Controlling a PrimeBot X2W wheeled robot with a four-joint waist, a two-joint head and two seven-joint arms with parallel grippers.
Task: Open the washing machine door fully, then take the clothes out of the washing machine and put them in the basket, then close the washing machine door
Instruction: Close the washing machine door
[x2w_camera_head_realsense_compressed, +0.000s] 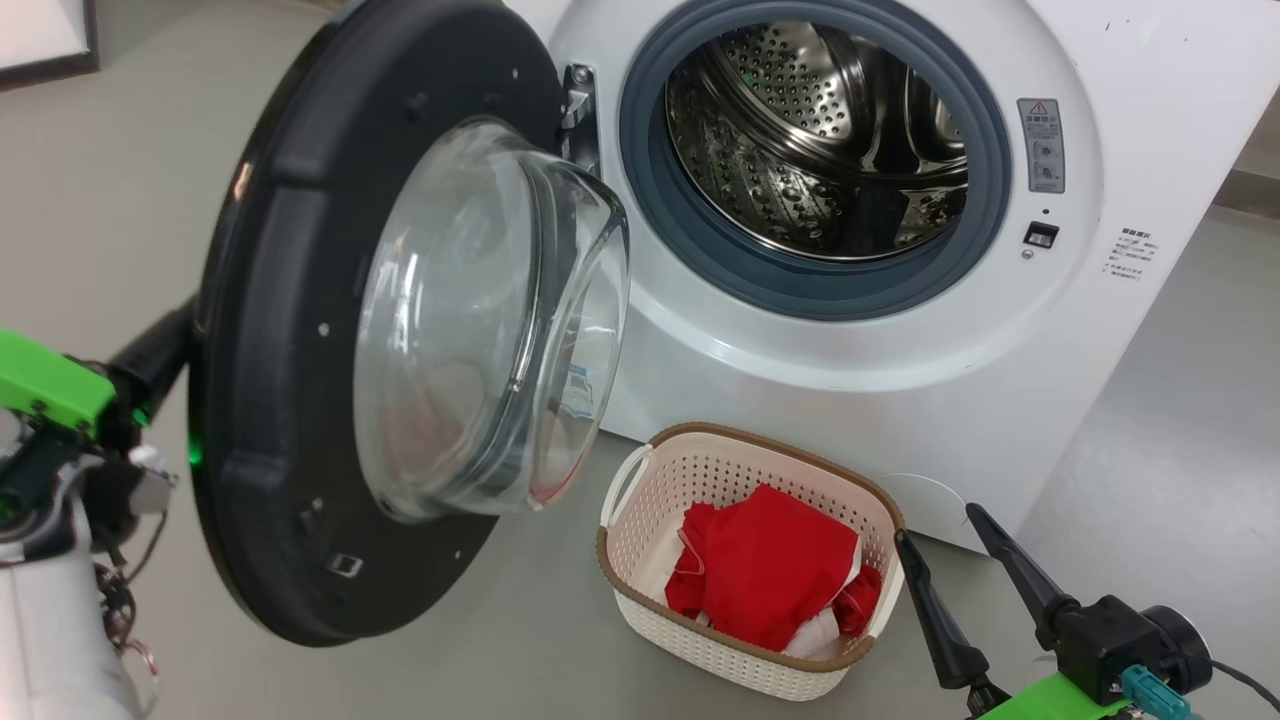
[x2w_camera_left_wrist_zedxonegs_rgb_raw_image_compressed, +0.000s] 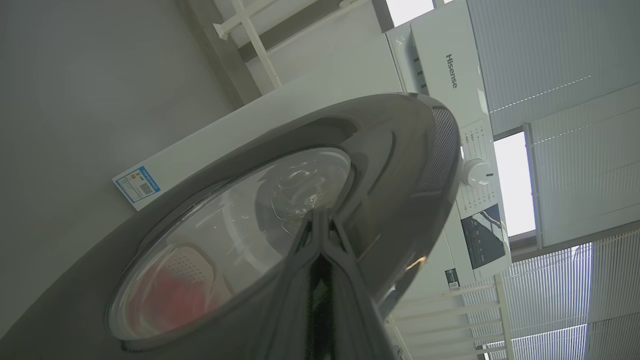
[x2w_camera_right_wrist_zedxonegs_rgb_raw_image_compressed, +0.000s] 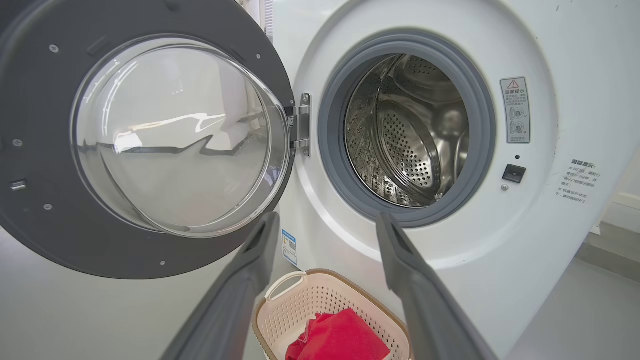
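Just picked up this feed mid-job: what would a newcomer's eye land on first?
The big black-rimmed washing machine door standing open on the left of the head view, its glass bowl bulging toward the camera, with the shut left claw at its outer face. Next, the red clothes in the basket on the floor below the bare steel drum, the open right claw beside it.
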